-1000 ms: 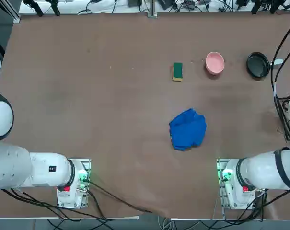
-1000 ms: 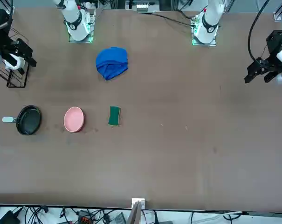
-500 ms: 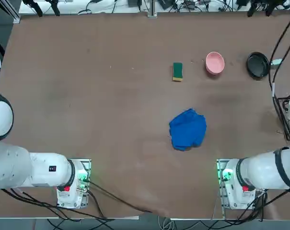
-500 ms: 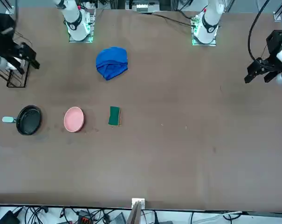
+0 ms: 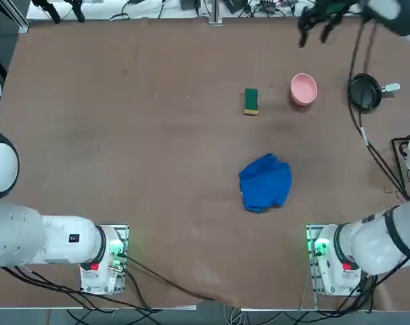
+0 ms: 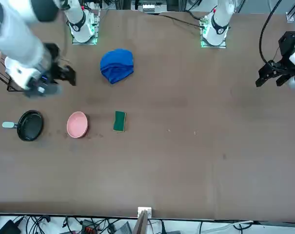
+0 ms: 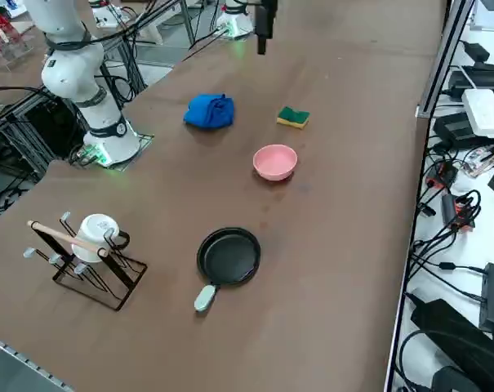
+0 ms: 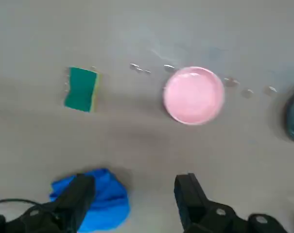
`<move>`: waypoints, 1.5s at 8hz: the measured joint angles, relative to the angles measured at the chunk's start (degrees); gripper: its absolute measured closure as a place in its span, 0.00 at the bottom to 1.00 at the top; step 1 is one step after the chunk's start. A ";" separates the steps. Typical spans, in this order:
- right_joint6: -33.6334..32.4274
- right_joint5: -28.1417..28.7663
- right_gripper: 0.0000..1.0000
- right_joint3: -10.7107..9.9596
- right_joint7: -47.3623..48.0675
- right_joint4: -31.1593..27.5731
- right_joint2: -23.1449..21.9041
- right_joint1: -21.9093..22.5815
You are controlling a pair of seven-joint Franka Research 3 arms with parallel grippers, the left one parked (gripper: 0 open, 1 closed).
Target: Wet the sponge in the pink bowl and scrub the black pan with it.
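No legible writing anywhere. Smooth round pink bowl [image 5: 303,89] as landmark: rectangular sponge [image 5: 251,101], green top over yellow, lies to its left; round black pan [image 5: 364,91] with short grey handle lies right. Crumpled blue cloth [image 5: 265,183] nearer the robot. Right gripper [image 8: 134,196] above, fingers wide, empty.

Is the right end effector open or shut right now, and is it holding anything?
Open and empty: the right end effector shows two fingers spread apart above the table, sponge untouched.
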 joint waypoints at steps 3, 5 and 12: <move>14.13 1.80 0.00 0.14 8.35 -3.31 8.42 6.81; 20.50 1.80 0.00 0.19 15.36 -3.79 14.38 10.93; 37.73 1.80 0.00 0.09 22.20 -7.91 24.53 12.93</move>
